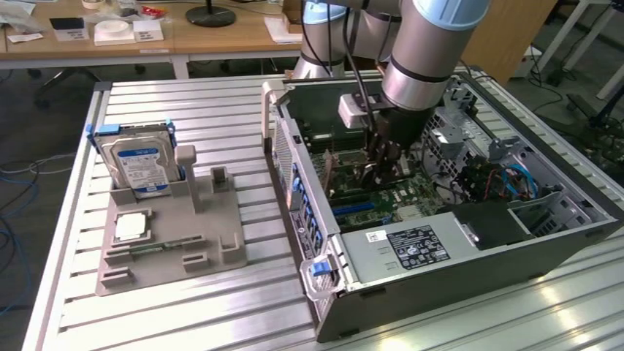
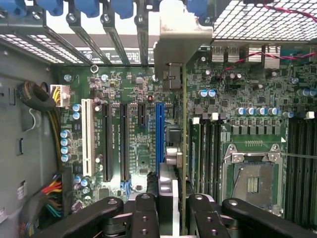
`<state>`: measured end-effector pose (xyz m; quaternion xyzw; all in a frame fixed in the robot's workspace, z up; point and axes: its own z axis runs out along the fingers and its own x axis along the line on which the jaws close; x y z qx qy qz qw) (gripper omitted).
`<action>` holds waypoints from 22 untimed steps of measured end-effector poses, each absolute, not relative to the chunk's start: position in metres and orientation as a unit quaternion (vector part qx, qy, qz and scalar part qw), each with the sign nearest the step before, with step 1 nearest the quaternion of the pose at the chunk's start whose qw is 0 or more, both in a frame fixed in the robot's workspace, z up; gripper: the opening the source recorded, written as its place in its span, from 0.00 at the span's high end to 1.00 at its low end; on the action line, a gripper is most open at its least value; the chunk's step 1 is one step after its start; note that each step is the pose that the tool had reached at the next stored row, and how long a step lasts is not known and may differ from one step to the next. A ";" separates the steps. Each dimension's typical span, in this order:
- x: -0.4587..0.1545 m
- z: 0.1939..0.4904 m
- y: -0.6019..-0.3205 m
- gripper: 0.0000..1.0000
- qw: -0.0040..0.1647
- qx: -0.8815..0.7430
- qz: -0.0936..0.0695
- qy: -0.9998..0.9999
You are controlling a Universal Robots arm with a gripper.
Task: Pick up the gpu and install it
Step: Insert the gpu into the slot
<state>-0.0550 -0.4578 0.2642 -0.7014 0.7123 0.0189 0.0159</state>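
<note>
Alignment of card edge to slot is what matters at this point.

From the exterior view, the arm reaches straight down into the open computer case, which lies on its side. The gripper hangs low over the motherboard. The gpu shows beneath it as a thin dark blade, directly under the fingers. Whether its lower edge touches the board I cannot tell from here.

From the wrist view, the gripper is partly closed, its fingers clamped on either face of the gpu, which is seen edge-on. The card's long axis runs straight away from the fingers towards the case's rear wall, where its metal bracket sits at the row of expansion openings. The blue slot runs parallel to the card and just beside it. The card's edge lies between that slot and the memory slots. I judge the card to be parallel to the slot but a little to one side of it, and not seated.
</note>
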 end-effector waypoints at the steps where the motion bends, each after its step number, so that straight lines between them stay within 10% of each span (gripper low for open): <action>1: -0.055 0.263 -0.458 0.72 0.016 -0.702 0.019 0.712; 22: -0.061 0.251 -0.463 0.72 0.016 -0.702 0.019 0.712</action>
